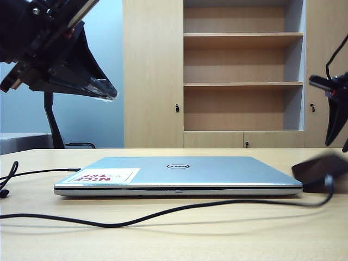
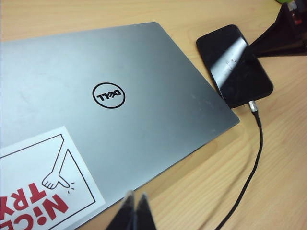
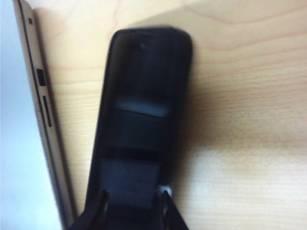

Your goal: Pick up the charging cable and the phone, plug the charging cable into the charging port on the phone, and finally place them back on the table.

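Observation:
The black phone (image 2: 235,64) is tilted, one end off the table (image 1: 244,234), just right of the laptop. The charging cable (image 2: 254,158) is a thin black cord, and its silver plug (image 2: 253,106) sits in the charging port on the phone's short edge. From there the cable (image 1: 163,213) trails along the table in front of the laptop. My right gripper (image 3: 134,199) is open, one finger on each side of the phone (image 3: 144,96), and it hangs above the phone (image 1: 321,167) in the exterior view. My left gripper (image 2: 135,199) is shut and empty, raised over the laptop's front corner.
A closed silver Dell laptop (image 1: 179,171) with a red-lettered sticker (image 2: 33,191) fills the middle of the table. More black cord loops at the table's left edge (image 1: 11,174). Behind stand a tan shelf cabinet (image 1: 239,70) and a grey desk (image 1: 22,141).

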`<act>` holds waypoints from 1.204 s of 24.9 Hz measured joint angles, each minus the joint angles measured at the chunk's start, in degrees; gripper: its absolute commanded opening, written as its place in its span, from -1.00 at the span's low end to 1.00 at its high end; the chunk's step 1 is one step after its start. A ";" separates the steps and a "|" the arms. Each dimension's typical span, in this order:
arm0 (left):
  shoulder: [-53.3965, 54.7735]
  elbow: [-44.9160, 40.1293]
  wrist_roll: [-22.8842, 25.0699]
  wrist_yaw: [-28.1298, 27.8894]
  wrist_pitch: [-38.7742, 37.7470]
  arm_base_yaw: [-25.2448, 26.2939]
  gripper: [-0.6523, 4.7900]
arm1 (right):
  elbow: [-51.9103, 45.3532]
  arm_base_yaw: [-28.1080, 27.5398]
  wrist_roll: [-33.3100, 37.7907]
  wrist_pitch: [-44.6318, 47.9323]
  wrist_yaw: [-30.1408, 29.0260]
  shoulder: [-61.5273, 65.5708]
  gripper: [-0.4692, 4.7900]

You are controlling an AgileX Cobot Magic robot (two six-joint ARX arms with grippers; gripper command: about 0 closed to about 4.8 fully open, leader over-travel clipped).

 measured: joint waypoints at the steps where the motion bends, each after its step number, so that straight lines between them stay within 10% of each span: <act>1: 0.00 0.00 0.00 0.00 0.00 0.00 -0.78 | 0.87 0.00 -0.07 -0.94 0.07 0.00 -0.26; 5: -0.74 -0.02 0.02 0.00 -1.42 0.00 -0.78 | 5.31 0.09 -0.15 -5.31 0.07 -0.87 -0.86; 18: -6.88 -0.02 0.83 -0.04 -7.06 0.87 -0.78 | 3.89 2.38 -0.22 -4.37 1.60 -19.45 -0.86; 30: -7.43 -0.37 0.94 -0.02 -12.48 0.74 -0.78 | -22.08 4.44 -0.24 14.27 3.89 -45.40 -0.85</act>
